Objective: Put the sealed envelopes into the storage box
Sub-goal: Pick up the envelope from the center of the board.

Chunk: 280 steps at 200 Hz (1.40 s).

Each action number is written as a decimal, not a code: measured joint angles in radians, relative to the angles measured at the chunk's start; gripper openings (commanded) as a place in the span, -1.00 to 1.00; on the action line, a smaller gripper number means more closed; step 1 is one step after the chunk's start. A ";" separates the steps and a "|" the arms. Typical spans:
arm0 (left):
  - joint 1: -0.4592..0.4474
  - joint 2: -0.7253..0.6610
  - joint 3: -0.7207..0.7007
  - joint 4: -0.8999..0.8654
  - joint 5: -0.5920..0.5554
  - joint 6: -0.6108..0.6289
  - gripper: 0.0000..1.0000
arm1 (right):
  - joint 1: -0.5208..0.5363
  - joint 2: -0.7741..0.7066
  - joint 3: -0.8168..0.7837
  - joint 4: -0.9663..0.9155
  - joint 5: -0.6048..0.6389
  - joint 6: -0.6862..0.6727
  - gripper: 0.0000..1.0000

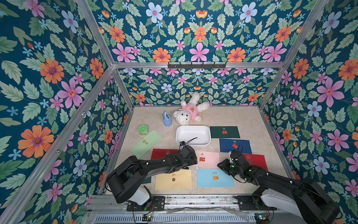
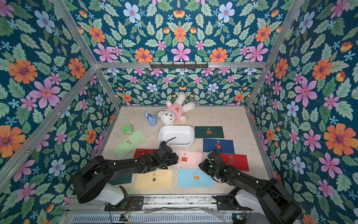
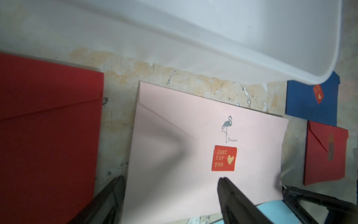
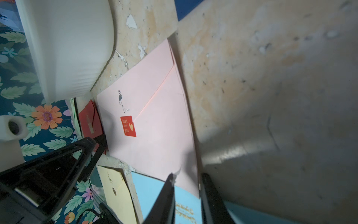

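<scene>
The white storage box is sitting in the middle of the table, a bit toward the far side. All the envelopes in view are lying flat on the table, outside the box.

The pink envelope is lying just near of the box, between the two arms. The left gripper is hanging low over the left end of this envelope. Its jaws are standing wide apart and are holding nothing. One finger is sitting over the pink paper, near the red sticker. The other finger is hanging past the envelope's left edge, over the bare table.

The right gripper is reaching in at the right end of the pink envelope. Its jaws are sitting close together with only a small gap, and the edge of the pink paper is lying in that gap. I cannot tell if they are pinching it.

The dark green envelope is lying right of the box. The navy envelope is lying just near of that one. A red envelope is lying nearer again, partly under the right arm. Another red envelope is peeking out on the left, partly under the left arm. The light green envelope is lying tilted on the left. The yellow envelope and the light blue envelope are lying side by side at the near edge.

A teddy bear, a small blue toy and a green-lidded jar are resting on the far left part of the table.
</scene>
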 measured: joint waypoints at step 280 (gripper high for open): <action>-0.010 -0.060 0.484 -0.605 -0.093 0.441 0.74 | -0.016 -0.089 0.405 -0.548 0.169 -0.338 -1.00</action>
